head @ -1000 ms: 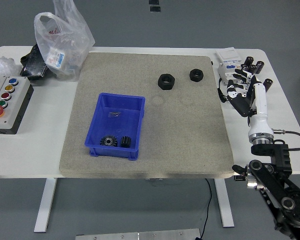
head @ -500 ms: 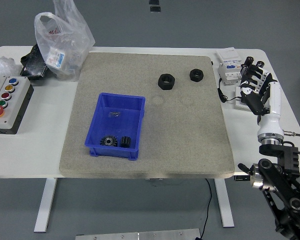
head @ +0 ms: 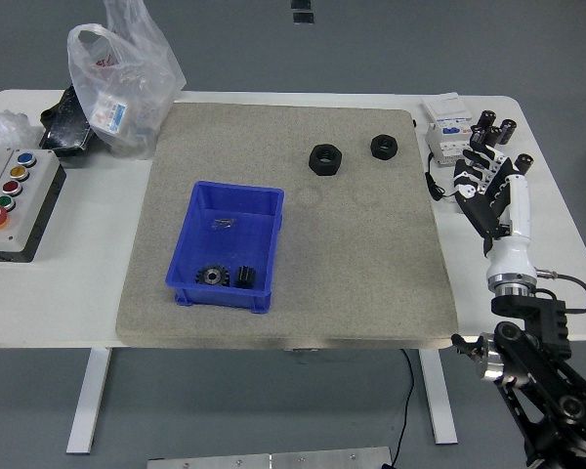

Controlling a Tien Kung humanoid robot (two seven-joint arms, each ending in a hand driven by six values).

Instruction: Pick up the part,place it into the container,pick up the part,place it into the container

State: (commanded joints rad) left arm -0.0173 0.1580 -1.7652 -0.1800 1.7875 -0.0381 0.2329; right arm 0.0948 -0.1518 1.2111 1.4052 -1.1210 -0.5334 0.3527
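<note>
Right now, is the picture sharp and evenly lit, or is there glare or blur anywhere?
Head view: sharp throughout, light soft and even; the blue bin and two black nuts cast only faint shadows on the grey mat; slight shine on the plastic bag; the right hand shows no motion blur.

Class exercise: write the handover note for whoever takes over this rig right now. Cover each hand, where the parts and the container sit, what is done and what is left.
Right hand: open, holding nothing, over the table's right side beside the mat. Left hand: not in view.
Blue bin: on the mat's left half, with two black gears in its near end.
Larger black nut and smaller black nut: on the mat's far right part, apart from each other, untouched.
Done: two gears lie in the bin.
Left: probably pick up each nut and place it into the bin.
</note>
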